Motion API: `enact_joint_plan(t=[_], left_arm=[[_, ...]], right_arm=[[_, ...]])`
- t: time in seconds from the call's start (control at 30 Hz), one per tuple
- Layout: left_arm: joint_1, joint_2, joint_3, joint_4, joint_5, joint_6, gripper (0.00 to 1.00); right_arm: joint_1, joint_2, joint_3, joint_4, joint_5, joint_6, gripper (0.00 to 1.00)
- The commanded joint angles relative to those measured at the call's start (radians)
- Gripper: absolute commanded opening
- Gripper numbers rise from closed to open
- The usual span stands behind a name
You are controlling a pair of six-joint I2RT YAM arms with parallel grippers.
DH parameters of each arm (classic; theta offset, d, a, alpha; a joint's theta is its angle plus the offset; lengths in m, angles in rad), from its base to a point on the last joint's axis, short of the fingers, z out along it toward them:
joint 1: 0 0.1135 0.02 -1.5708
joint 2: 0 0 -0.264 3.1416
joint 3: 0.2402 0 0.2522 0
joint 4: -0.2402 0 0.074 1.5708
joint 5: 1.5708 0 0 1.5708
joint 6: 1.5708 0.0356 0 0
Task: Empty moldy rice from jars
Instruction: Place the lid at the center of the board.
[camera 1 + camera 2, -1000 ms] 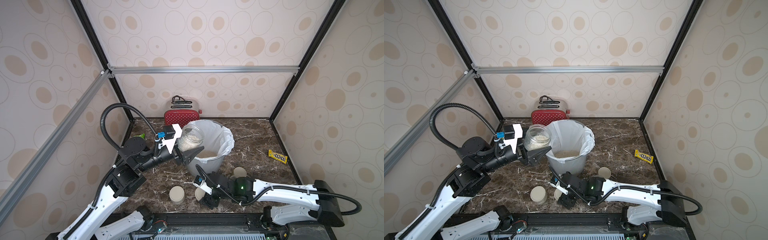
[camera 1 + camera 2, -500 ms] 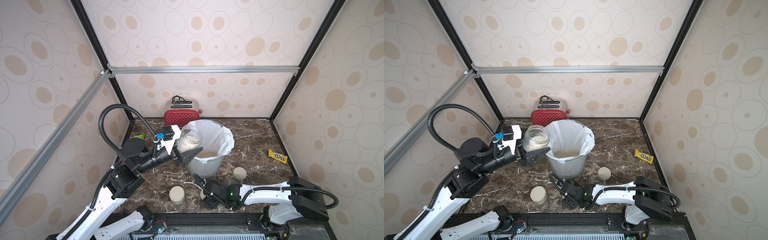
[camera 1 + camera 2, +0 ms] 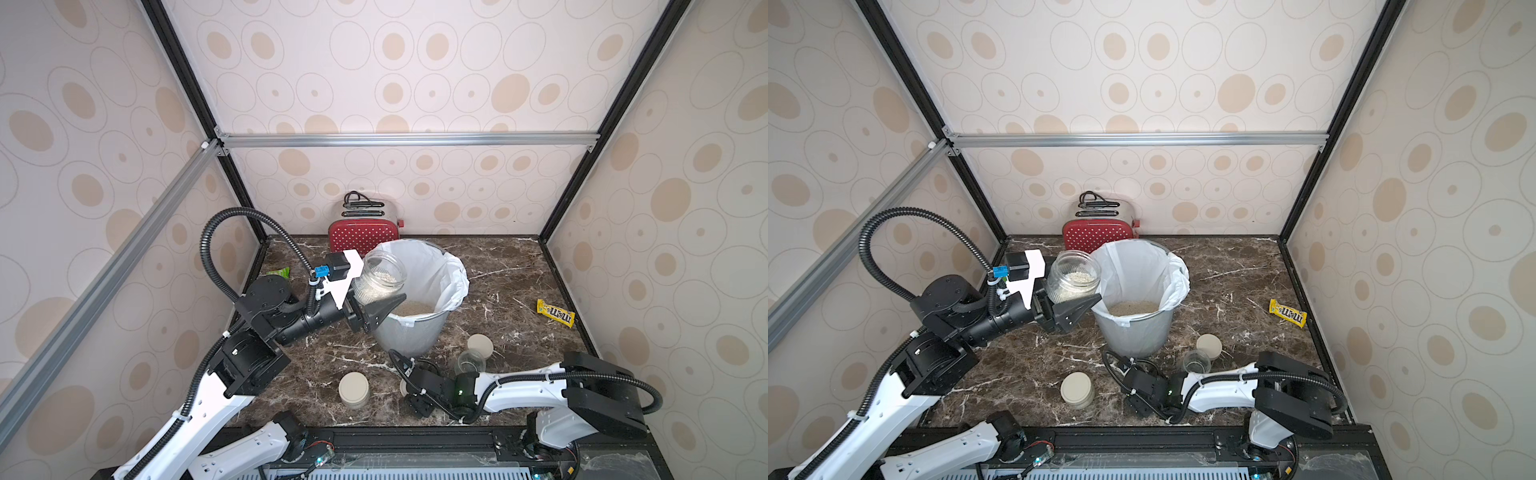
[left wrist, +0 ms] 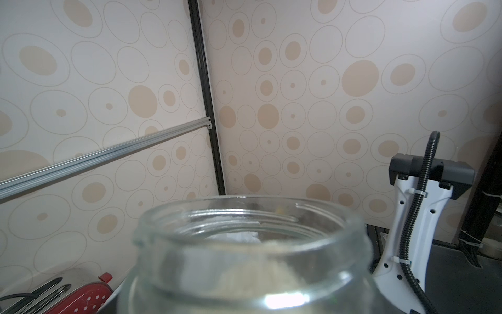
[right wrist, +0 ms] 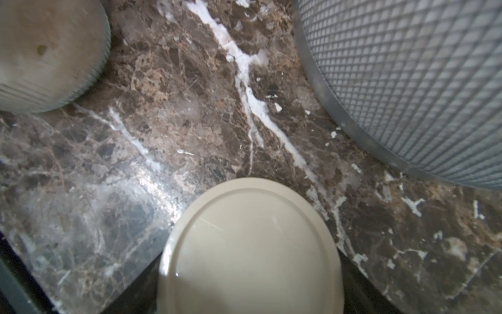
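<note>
Right now the left claw [image 3: 380,291] is clamping the open jar [image 3: 1073,280] around its lower body, one dark finger crossing the front of the glass. It is holding the jar off the table [image 3: 519,270] at the rim of the bin [image 3: 409,336], leaning with its mouth pointing up and away from the wrist. The rice [image 3: 1077,277] is lying inside the jar as a loose pale heap, and more is sitting in the bottom of the bin's white liner. The glass is probably behaving as a hard, smooth, breakable thing, so a firm squeeze low on the body is looking sensible: it is leaving the mouth free. The grains are likely to slide all at once as the jar tips, moving the weight toward the mouth. The right claw [image 3: 417,405] is lying low on the table with a cream lid [image 5: 250,244] right at its fingers, but whether it is pinching that lid or just standing wide around it cannot be told. A capped jar [image 3: 354,388] is waiting near the front edge, and an empty jar [image 3: 469,362] is standing beside another loose lid [image 3: 480,345].
</note>
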Motion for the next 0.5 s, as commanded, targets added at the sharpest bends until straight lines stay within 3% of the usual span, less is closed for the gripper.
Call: enact_joint_plan(t=[0.0, 0.47], left_arm=[[-0.005, -0.005, 0.047, 0.047, -0.001, 0.026, 0.43], [-0.005, 0.001, 0.052, 0.044, -0.001, 0.034, 0.43]], right_arm=[[0.008, 0.028, -0.031, -0.033, 0.014, 0.021, 0.71], [0.007, 0.012, -0.022, -0.047, 0.032, 0.02, 0.95]])
